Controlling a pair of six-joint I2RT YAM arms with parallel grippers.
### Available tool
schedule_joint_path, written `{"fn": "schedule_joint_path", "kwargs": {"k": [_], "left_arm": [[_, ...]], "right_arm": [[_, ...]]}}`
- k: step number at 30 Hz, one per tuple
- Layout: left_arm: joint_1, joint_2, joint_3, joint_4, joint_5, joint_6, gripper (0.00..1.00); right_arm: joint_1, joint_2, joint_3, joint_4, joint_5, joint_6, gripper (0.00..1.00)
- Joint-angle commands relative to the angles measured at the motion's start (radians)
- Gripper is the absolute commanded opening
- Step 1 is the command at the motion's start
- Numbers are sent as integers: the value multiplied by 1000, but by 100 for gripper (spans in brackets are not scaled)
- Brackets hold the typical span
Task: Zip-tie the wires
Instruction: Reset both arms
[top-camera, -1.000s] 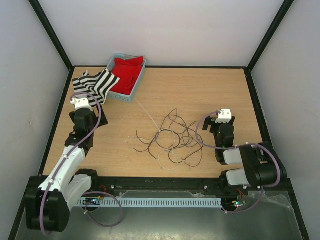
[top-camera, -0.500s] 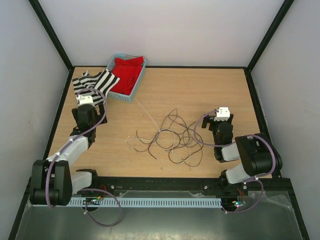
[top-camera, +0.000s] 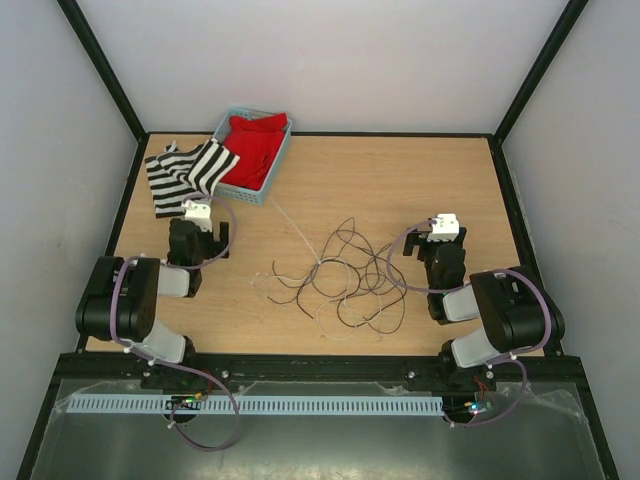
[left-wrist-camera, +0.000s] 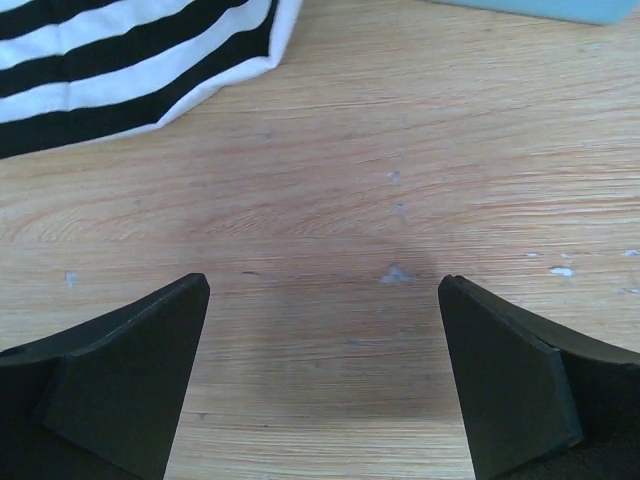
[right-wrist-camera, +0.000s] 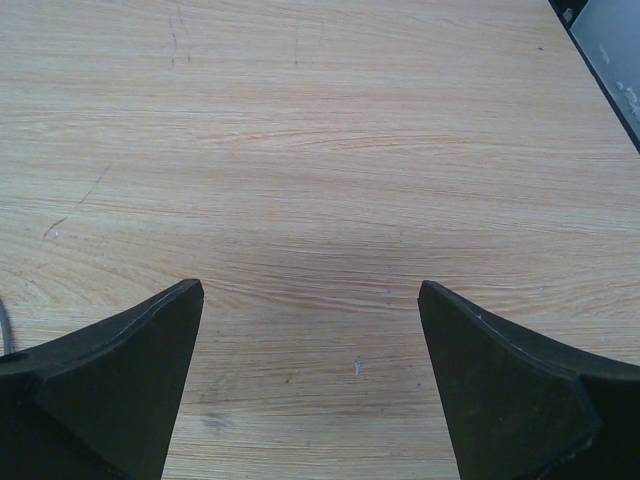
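**Condition.** The left pincer (left-wrist-camera: 322, 300) is spread wide and empty over bare tabletop (top-camera: 400, 180), just on the near side of the blue basket (top-camera: 245, 193) and close to the striped cloth (top-camera: 185, 170). The right pincer (right-wrist-camera: 310, 295) is likewise wide and empty, far from the basket on its near-right side. The wires (top-camera: 345, 275) lie in a loose, sprawling tangle between the two, nearer than the basket and to its right. Neither pincer touches them.

**Risks, as judged.**
- The strands are thin and springy — a grasp may close on only one or two, and the loops may spring apart.
- A low sweep could drag the tangle instead of gathering it.
- The left pincer may snag the striped cloth.
- No zip tie can be told from the pale strands — a wrong pick is possible.
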Motion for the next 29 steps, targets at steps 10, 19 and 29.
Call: {"fn": "schedule_joint_path", "kwargs": {"k": [10,19,29], "left_arm": [[19,2,56,29,53,1,99],[18,3,56,28,49,6,99],[16,4,57,28,45,6,99]], "right_arm": [[8,1,24,4,16,-4,99],[8,1,21,9,15,-4,99],[9,1,21,9,16,-4,99]]}}
